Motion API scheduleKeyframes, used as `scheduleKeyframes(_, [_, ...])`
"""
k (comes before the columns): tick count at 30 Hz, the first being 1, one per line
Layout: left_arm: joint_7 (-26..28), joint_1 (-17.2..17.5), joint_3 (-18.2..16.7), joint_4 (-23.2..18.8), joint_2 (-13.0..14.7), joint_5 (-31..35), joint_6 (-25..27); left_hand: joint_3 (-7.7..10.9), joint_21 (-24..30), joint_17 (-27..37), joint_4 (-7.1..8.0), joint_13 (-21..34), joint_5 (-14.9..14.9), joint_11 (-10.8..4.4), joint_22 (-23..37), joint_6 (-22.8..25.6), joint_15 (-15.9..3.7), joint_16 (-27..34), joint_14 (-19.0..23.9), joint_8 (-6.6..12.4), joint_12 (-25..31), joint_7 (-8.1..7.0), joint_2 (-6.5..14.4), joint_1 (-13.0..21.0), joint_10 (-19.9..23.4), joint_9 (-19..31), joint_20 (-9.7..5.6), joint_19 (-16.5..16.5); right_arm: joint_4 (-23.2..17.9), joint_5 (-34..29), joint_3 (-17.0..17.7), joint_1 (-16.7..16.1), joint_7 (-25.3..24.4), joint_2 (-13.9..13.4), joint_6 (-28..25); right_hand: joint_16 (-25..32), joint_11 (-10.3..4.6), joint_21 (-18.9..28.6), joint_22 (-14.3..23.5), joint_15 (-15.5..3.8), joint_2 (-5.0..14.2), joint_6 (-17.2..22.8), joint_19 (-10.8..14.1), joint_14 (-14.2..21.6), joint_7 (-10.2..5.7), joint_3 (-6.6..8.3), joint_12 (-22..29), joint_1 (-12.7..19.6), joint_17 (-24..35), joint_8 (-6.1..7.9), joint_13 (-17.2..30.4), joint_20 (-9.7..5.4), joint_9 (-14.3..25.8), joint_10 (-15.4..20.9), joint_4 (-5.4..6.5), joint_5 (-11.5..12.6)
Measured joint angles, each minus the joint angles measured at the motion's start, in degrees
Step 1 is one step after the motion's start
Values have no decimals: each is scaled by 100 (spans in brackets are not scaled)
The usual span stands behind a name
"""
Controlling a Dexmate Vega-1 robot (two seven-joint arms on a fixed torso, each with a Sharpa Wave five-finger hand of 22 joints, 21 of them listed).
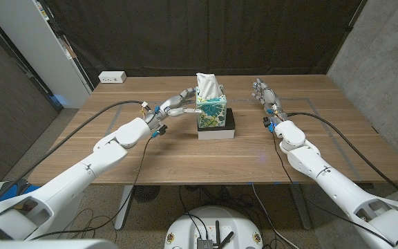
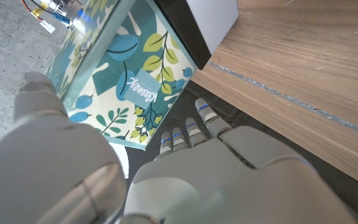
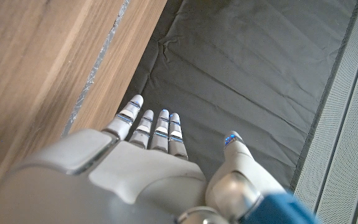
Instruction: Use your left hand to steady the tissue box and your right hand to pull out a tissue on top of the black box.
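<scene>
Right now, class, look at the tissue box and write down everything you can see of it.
The tissue box is an upright cube, cardboard by its look, printed with teal, blue and yellow leaves and a small brand label on one side. A white tissue stands up out of its top. It sits on the black box near the table's middle. The left hand is at its left side, fingers open around it; the right hand stands apart, open.
</scene>
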Motion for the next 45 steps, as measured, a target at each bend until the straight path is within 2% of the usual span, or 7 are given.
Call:
scheduleKeyframes(6, [-95,-54,24,58,-59,-81,-84,-64,44,0,17,0,22,17,0,398,-24,56,520,189,67,181,111,298,516,0,-96,335,-55,-12,15,-41,-26,-21,4,0,0,0,0,0,0,21,0,0,21,0,-23,0,0,0,0,0,0,0,0,0])
scheduleKeyframes(10, [-122,-80,36,69,-84,-102,-90,-64,43,0,17,0,21,37,0,887,-32,88,1097,407,120,296,201,590,1068,0,-128,648,-76,-18,22,-58,-41,-30,4,-21,0,0,0,0,0,21,0,0,21,0,-23,0,1,0,0,0,0,0,0,0])
scheduleKeyframes(16, [-139,-84,43,49,-103,-129,-81,44,88,0,42,0,-164,97,-1,1618,-48,133,1829,711,205,436,383,849,1868,12,-121,939,-87,-24,27,-68,-46,-34,16,-21,0,0,0,0,0,21,0,0,21,0,-23,0,1,0,0,0,0,0,0,0])
scheduleKeyframes(18, [-137,-84,43,46,-110,-188,-10,124,88,0,43,6,-290,72,-1,1912,-52,133,2057,850,227,443,460,981,2172,37,-95,996,-28,-26,28,-51,-44,-20,23,-21,0,0,0,0,0,20,0,0,21,-18,-22,0,1,0,0,0,0,0,-18,0])
scheduleKeyframes(24, [-115,-53,25,68,-159,-289,1,371,88,3,33,55,-636,-133,29,2333,-75,172,2587,1213,300,257,716,1322,2918,113,-54,1117,102,-49,5,15,-19,23,71,-21,0,0,0,0,0,20,0,0,21,-24,-22,0,-27,0,0,0,0,0,-25,0])
scheduleKeyframes(31, [-115,-37,-2,172,-210,-414,-42,469,88,-4,9,101,-707,-154,29,2394,-112,172,2663,1270,311,256,734,1362,3019,162,-70,1133,226,-76,-22,84,-2,70,117,-21,0,0,0,0,0,21,0,0,21,-24,-22,0,-27,0,0,0,0,0,-24,0])
scheduleKeyframes(45, [-216,-64,-12,270,-244,-580,-89,487,88,-4,24,110,-756,-154,28,2379,-112,133,2663,1270,265,270,782,1404,3019,190,-70,1133,322,-103,-51,146,-14,112,134,-47,0,0,0,0,0,42,0,0,-1,-24,-19,0,-26,0,0,0,0,0,-24,0])
